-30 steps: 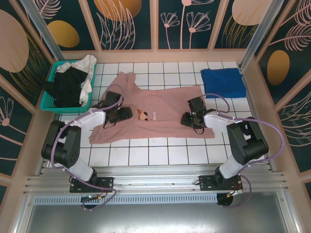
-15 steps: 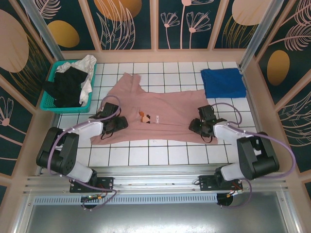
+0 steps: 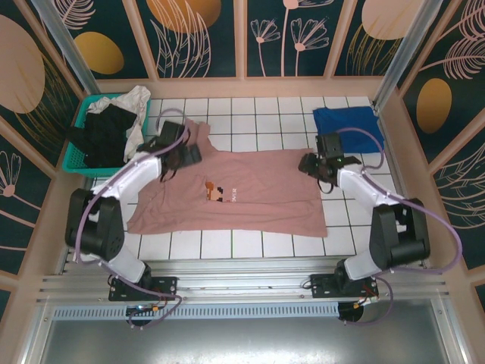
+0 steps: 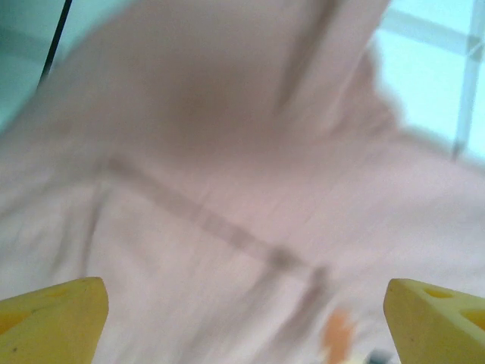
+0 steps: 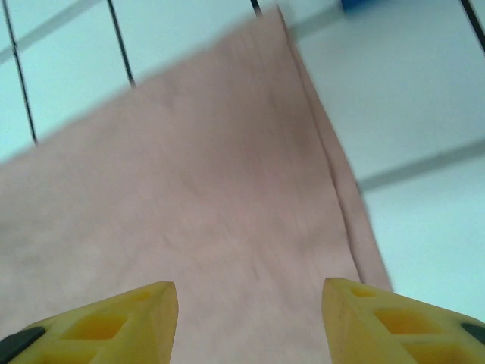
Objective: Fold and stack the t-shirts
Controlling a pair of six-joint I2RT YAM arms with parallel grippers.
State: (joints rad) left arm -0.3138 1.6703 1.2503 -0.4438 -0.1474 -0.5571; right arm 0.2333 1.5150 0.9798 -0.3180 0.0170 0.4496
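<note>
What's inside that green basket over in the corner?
The teal basket holds a crumpled black t-shirt and a white t-shirt draped over its rim. Anything beneath them is covered.

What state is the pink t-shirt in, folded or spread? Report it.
Partly folded. The pink t-shirt lies flat across the tiled table with its chest print facing up; its near side has been folded over lengthwise.

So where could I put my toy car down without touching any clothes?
Bare tiles lie along the back wall between the pink t-shirt and the blue t-shirt, and in the strip along the near edge before the pink one. The left back corner is crowded: the teal basket and the left gripper sit there.
</note>
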